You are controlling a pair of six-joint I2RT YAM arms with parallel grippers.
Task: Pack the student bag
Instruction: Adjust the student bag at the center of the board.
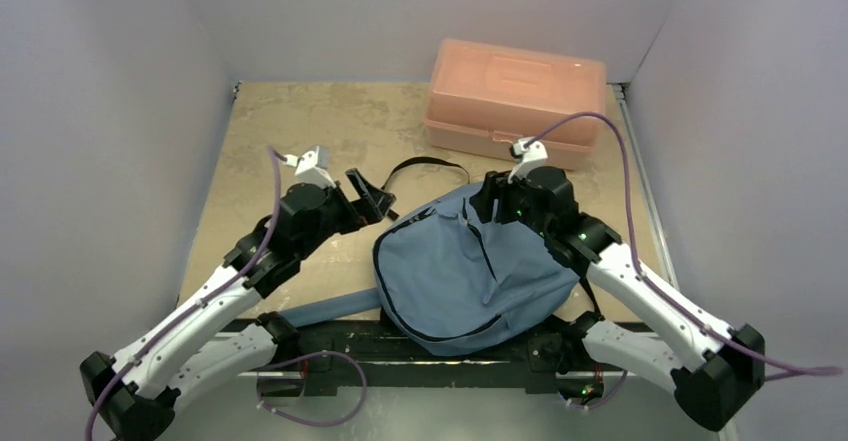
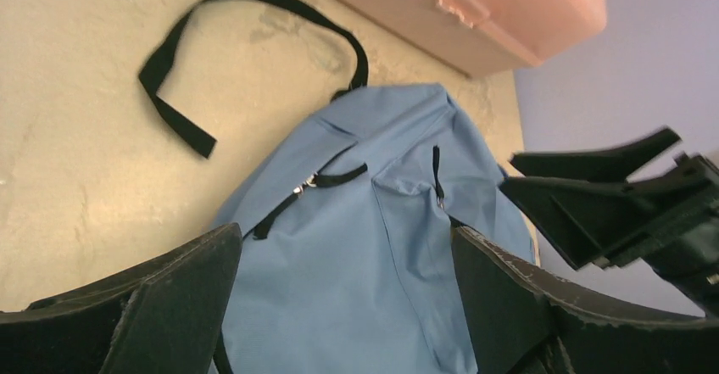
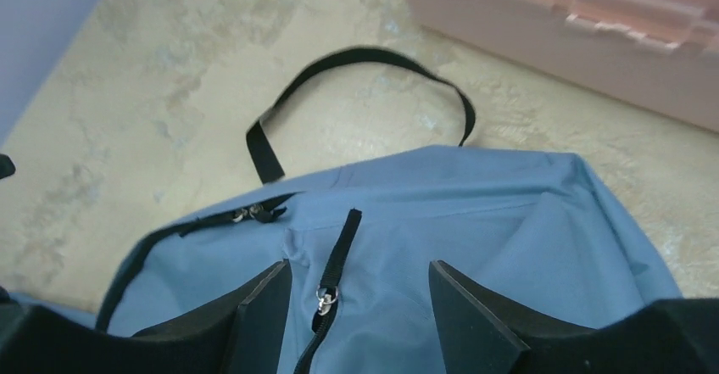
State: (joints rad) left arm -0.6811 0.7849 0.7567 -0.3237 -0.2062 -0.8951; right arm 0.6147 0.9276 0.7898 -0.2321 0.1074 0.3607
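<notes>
- Top external view: the student bag (image 1: pixel 465 276), a soft blue-grey backpack, lies flat on the beige table (image 1: pixel 300 131) at its near middle, between the two arms.
- A wide blue shoulder strap (image 1: pixel 335 309) sticks out from the bag's lower left side along the table's near edge.
- A thin black strap (image 1: pixel 430 166) loops from the bag's far end across the bare tabletop.
- A closed salmon-pink plastic box (image 1: pixel 515 101) sits at the far right of the table, apart from the bag.
- Left gripper (image 1: pixel 372 193) is just beside the bag's upper left edge. Its wrist view shows the fingers spread wide with nothing between them, the bag lying beyond.
- Right gripper (image 1: pixel 490 204) is over the bag's far right corner. Its wrist view shows the fingers apart above the fabric, with a dark zipper and its metal pull (image 3: pixel 323 299) running between them. They pinch nothing, and whether the tips touch the cloth cannot be told.
- A second zipper (image 3: pixel 246 214) curves along the bag's left side, closed where it shows.
</notes>
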